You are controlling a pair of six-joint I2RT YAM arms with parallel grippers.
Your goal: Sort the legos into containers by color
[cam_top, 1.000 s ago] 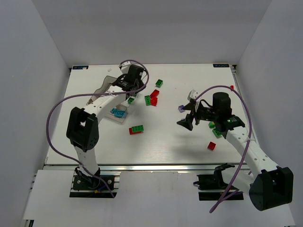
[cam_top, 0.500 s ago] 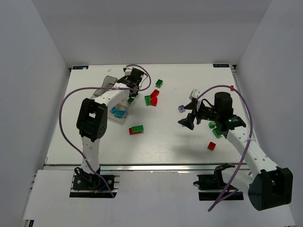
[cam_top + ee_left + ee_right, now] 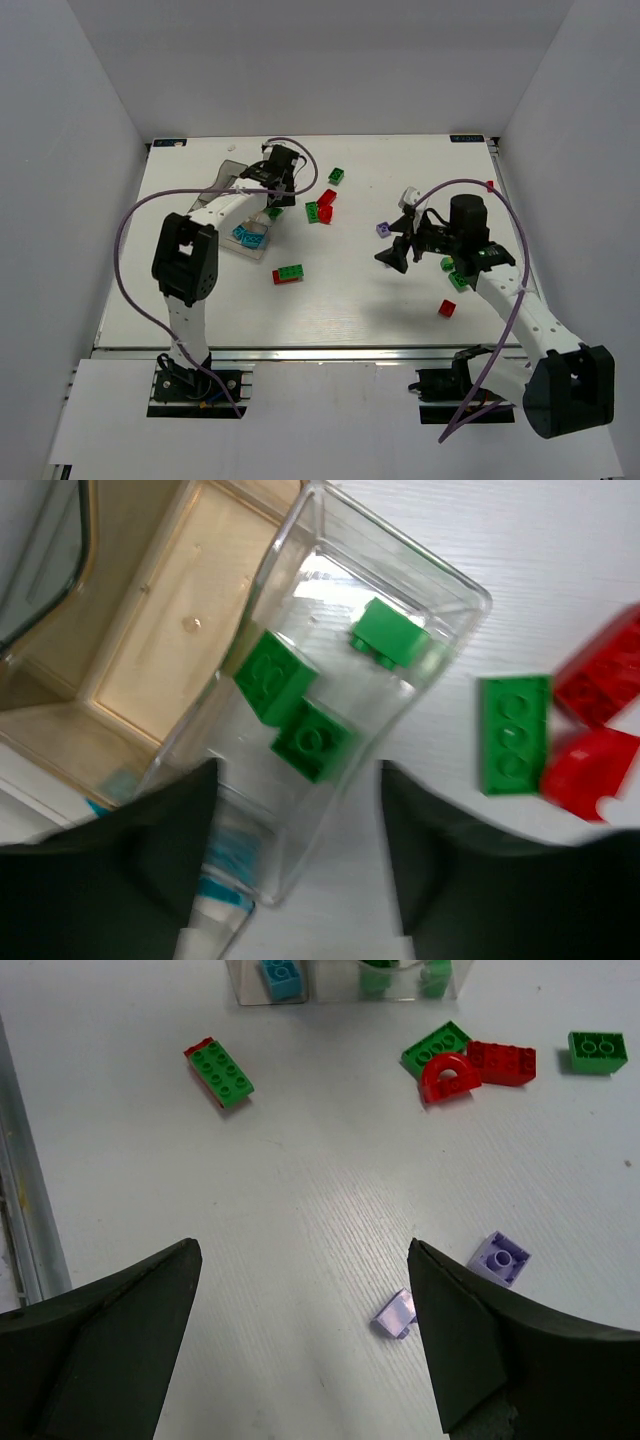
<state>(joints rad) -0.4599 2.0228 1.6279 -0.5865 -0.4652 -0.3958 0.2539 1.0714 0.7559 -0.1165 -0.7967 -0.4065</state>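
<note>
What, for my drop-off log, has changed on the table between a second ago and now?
The left arm's elbow shifted a little toward the clear plastic compartment tray; the left gripper remained above it, jaws now open and empty over three green studded bricks inside. A release isn't visible from above. The right gripper, open, and the loose bricks stayed put.

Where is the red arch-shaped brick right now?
Right wrist view, upper right: the red arch brick lies on the table beside a green brick and a red brick.
</note>
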